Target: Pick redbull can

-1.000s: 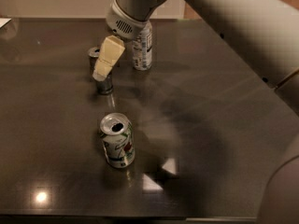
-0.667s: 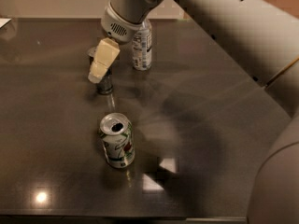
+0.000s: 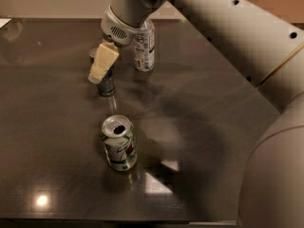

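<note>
Redbull can (image 3: pixel 107 87) stands upright in the upper left of the frame on the dark table (image 3: pixel 52 137). Only its lower body shows plainly: a slim, dull silver cylinder with a darker band, narrower than the white can (image 3: pixel 119 144) that stands below it near the middle of the frame. A bit of its rim may peek out at the upper left of the gripper, but that is hard to make out.

The gripper (image 3: pixel 103 64) hangs at the can's upper half, its pale cream end slanting down across the front, so the top of the can is mostly covered. I judge it sits there because a tall, thin can is best taken around the body, high enough to clear the table yet low enough not to slip off the rim. Whether the gripper is apart or already clamped on the can I cannot tell, since its far side is hidden behind the can and its own wrist.

The arm (image 3: pixel 213 27) comes in from the right edge and crosses the top of the frame in front of the bottle (image 3: pixel 144 46), which stands just right of the gripper in the upper middle. That bottle is near enough that a sideways move could knock it. The white can is well apart and out of the way. The redbull can's base looks to rest flat on the table, so I take it as not yet lifted.
</note>
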Robot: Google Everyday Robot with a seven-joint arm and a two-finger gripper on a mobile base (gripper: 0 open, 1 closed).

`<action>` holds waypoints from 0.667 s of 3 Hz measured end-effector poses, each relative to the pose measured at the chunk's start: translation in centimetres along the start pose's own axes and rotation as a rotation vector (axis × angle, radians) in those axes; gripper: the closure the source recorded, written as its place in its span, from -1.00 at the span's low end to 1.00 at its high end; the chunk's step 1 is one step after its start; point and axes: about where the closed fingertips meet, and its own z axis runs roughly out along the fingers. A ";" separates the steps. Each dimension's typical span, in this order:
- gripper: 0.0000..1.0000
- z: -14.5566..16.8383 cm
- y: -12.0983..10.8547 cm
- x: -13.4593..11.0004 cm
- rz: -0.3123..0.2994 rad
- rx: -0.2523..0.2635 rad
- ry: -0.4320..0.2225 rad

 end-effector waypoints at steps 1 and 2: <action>-0.16 -0.1 -0.3 0.2 -0.002 -0.009 -0.016; 0.30 -0.5 -0.2 0.1 -0.009 -0.015 -0.027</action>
